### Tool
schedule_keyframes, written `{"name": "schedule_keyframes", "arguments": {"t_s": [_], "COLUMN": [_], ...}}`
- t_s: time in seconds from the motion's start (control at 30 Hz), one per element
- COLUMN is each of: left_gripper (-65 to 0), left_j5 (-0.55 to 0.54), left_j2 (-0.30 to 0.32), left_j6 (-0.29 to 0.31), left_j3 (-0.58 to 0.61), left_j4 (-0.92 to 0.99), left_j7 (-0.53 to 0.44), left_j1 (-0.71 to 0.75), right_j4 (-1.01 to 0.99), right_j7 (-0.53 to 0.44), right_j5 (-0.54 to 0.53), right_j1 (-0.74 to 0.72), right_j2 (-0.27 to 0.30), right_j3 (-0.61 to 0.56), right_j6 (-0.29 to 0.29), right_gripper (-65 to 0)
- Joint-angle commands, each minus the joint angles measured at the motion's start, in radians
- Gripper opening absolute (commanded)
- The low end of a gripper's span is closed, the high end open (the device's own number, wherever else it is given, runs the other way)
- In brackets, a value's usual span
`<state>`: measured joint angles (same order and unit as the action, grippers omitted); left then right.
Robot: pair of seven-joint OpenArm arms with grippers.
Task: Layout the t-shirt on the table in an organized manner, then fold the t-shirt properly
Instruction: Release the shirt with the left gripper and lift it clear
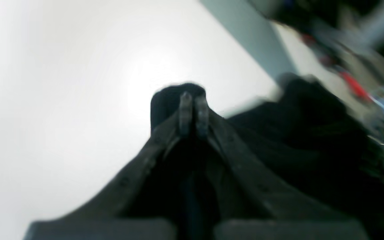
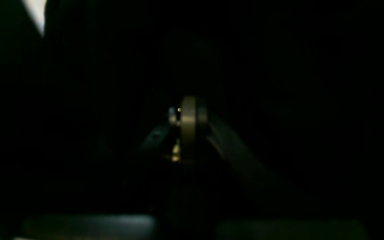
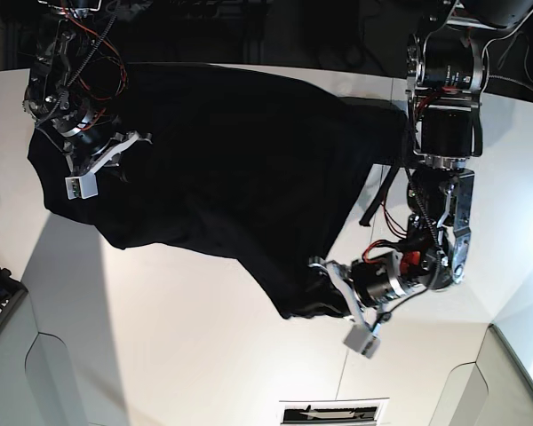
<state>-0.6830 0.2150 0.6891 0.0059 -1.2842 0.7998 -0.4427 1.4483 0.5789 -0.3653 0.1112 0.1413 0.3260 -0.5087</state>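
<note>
T-shirt [image 3: 222,151]: matt black cloth, soft and wrinkled. Table [image 3: 186,355]: smooth white top, slight sheen. Left gripper [image 1: 193,115]: dark matt fingers, looks like plastic.

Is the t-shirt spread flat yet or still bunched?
Partly spread: the t-shirt covers the table but shows wrinkles, its corner pinched by the left gripper.

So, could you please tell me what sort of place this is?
Likely a robotics lab bench: a broad white table, two arms with exposed wiring, the left pincer gripping a black t-shirt, and dark equipment clutter behind.
</note>
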Motion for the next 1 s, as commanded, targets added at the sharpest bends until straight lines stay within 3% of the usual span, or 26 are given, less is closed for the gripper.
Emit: {"name": "schedule_keyframes", "arguments": {"t_s": [0.0,0.1,0.2,0.33,0.37,0.5,0.6,0.7,0.8,0.97], "left_gripper": [-65.0,-65.0,-63.5,-31.1,-26.6,-25.7,-25.7,-25.9,-25.9,-25.9], "left_j5": [0.022,0.194,0.271,0.277,0.277,0.273,0.213,0.164,0.119,0.092], "left_j2": [0.026,0.089,0.148,0.192,0.196,0.198,0.198,0.198,0.198,0.197], "left_j6": [0.009,0.009,0.009,-0.031,-0.051,-0.117,-0.122,-0.085,-0.043,-0.003], "left_j3": [-0.018,-0.025,-0.025,-0.025,-0.025,-0.025,-0.025,-0.025,-0.025,-0.025], "left_j4": [-0.011,0.008,0.031,0.042,0.042,0.042,0.042,0.042,0.042,0.042], "left_j7": [-0.069,-0.196,-0.288,-0.318,-0.318,-0.273,-0.179,-0.128,-0.129,-0.147], "left_j1": [-0.045,-0.074,-0.08,-0.08,-0.08,-0.08,-0.077,-0.056,-0.012,0.091], "right_j4": [-0.003,-0.003,-0.003,-0.003,-0.003,-0.003,-0.002,0.011,0.048,0.095], "right_j7": [0.051,0.05,0.05,0.05,0.05,0.05,0.051,0.05,0.051,0.072], "right_j5": [0.074,0.067,0.062,0.043,0.039,0.032,0.032,-0.008,-0.082,-0.096], "right_j1": [0.006,0.005,0.005,0.006,0.005,0.006,0.005,0.006,0.006,0.005], "right_j2": [0.017,0.023,0.028,0.027,0.027,0.027,0.028,0.027,0.027,0.032], "right_j3": [0.006,0.006,0.007,0.006,0.006,0.006,0.008,0.03,0.1,0.227], "right_j6": [0.041,0.041,0.041,0.041,0.041,0.041,0.041,0.042,0.041,0.04], "right_gripper": [-65.0,-65.0,-65.0,-65.0,-65.0,-65.0,-65.0,-65.0,-65.0,-65.0]}}
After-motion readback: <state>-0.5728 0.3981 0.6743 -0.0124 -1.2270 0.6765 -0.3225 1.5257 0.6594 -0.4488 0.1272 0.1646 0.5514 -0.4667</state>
